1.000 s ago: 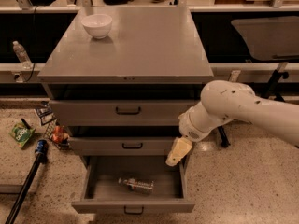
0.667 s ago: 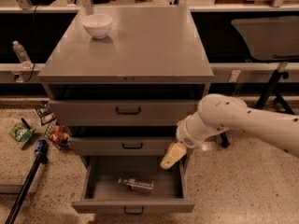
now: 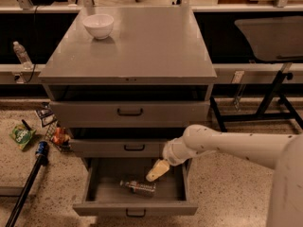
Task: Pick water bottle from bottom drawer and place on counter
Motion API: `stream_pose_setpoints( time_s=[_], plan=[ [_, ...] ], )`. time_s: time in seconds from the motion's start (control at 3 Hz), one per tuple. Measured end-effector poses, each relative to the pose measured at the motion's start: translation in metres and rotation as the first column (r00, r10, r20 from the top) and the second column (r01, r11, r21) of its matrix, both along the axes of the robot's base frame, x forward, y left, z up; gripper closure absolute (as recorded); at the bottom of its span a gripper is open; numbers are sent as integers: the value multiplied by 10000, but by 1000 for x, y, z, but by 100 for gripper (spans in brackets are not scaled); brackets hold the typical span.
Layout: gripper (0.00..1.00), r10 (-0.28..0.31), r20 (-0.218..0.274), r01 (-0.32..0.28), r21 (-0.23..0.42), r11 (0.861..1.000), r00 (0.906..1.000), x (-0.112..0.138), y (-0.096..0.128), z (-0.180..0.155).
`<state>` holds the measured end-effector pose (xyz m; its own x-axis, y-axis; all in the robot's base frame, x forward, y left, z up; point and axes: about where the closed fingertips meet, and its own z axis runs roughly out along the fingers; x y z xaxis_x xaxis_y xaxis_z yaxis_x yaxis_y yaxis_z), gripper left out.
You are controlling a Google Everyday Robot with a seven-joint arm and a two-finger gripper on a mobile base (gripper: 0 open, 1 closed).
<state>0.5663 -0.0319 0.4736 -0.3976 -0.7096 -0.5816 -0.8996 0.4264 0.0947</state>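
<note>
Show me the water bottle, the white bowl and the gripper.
water bottle (image 3: 138,187), camera view, label band.
white bowl (image 3: 98,25), camera view, outer wall.
gripper (image 3: 157,170), camera view, pale tip, over the bottom drawer (image 3: 135,208).

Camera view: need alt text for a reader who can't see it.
The robot's gripper reaches into the open bottom drawer, close above a water bottle that lies on its side on the drawer floor. The grey counter on top of the cabinet holds a white bowl near its back left corner.
</note>
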Motion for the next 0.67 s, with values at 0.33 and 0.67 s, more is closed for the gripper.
stream_pose_setpoints(
  time_s=[0.33, 0.67],
  plan=[
    [0, 350, -572, -348, 43, 9994, 9977, -1, 24, -70],
    [0, 397, -828, -426, -340, 9985, 9958, 1, 41, -116]
  ],
)
